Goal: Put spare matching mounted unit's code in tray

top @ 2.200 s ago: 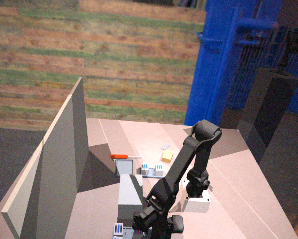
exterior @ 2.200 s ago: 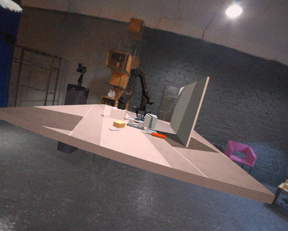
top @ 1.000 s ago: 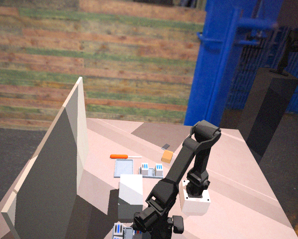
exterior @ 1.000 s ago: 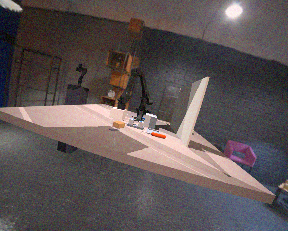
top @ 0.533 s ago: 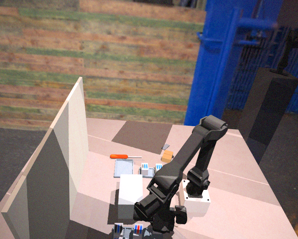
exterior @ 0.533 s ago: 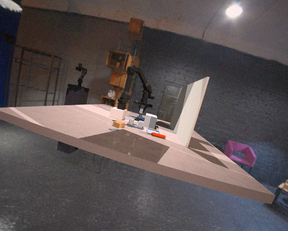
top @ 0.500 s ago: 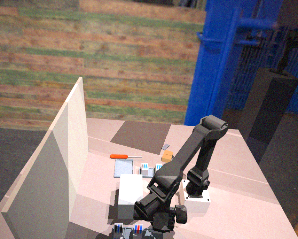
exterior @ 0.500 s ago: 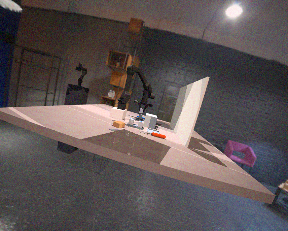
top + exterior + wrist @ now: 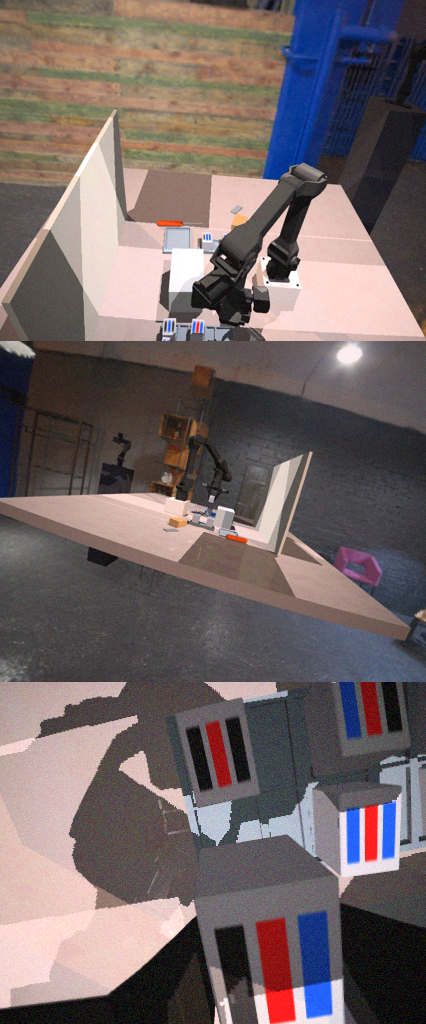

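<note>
My gripper (image 9: 212,494) (image 9: 256,915) is shut on a spare block with black, red and blue stripes (image 9: 211,498) (image 9: 280,902), held above the front rack (image 9: 182,332) (image 9: 275,742). In the wrist view, that rack holds blocks striped black-red-black (image 9: 216,752), blue-red-black (image 9: 372,747) and blue-red-blue (image 9: 370,832). The shallow grey tray (image 9: 176,238) (image 9: 228,532) shows nothing in it. A tall white block (image 9: 186,270) (image 9: 225,517) stands between rack and tray. Which object is the mounted unit, I cannot tell. The fingertips are hidden in the top view.
A small rack (image 9: 215,245) (image 9: 201,525) with two striped blocks stands beside the tray. An orange-handled screwdriver (image 9: 169,223) (image 9: 236,539), an orange block (image 9: 239,220) (image 9: 177,522) and a thin grey plate (image 9: 236,209) (image 9: 170,530) lie nearby. An upright panel (image 9: 95,199) (image 9: 284,497) stands along one side.
</note>
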Robot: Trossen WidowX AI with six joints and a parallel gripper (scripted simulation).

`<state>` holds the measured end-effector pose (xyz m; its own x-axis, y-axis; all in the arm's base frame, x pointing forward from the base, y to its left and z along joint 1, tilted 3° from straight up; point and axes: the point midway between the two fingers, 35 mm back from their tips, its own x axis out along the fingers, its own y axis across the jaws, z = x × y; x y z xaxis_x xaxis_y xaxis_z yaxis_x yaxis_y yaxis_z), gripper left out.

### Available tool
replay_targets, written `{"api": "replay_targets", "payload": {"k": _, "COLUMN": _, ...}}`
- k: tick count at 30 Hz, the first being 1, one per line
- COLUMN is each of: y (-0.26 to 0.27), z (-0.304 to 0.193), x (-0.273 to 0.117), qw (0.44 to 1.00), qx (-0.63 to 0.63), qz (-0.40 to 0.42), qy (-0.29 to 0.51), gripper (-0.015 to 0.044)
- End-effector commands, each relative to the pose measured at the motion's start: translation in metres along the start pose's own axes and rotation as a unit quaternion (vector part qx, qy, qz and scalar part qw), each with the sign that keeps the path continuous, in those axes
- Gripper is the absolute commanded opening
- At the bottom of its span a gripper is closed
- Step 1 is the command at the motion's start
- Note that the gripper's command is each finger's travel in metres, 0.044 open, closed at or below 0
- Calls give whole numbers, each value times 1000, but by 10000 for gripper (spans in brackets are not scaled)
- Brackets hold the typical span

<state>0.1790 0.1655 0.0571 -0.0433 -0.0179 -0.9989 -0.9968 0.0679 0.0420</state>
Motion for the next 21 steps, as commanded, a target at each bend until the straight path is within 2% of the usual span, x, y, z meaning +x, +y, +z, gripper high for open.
{"api": "replay_targets", "payload": {"k": 1, "y": -3, "z": 2, "x": -25, "qw": 1000, "qx": -2, "qz": -5, "qy": -5, "gripper": 0}}
{"api": "replay_targets", "payload": {"k": 8, "y": -1, "z": 0, "x": -57, "qw": 1000, "qx": -2, "qz": -5, "qy": -5, "gripper": 0}}
{"api": "replay_targets", "payload": {"k": 21, "y": -26, "z": -12, "x": -59, "qw": 1000, "qx": 9, "qz": -8, "qy": -14, "gripper": 0}}
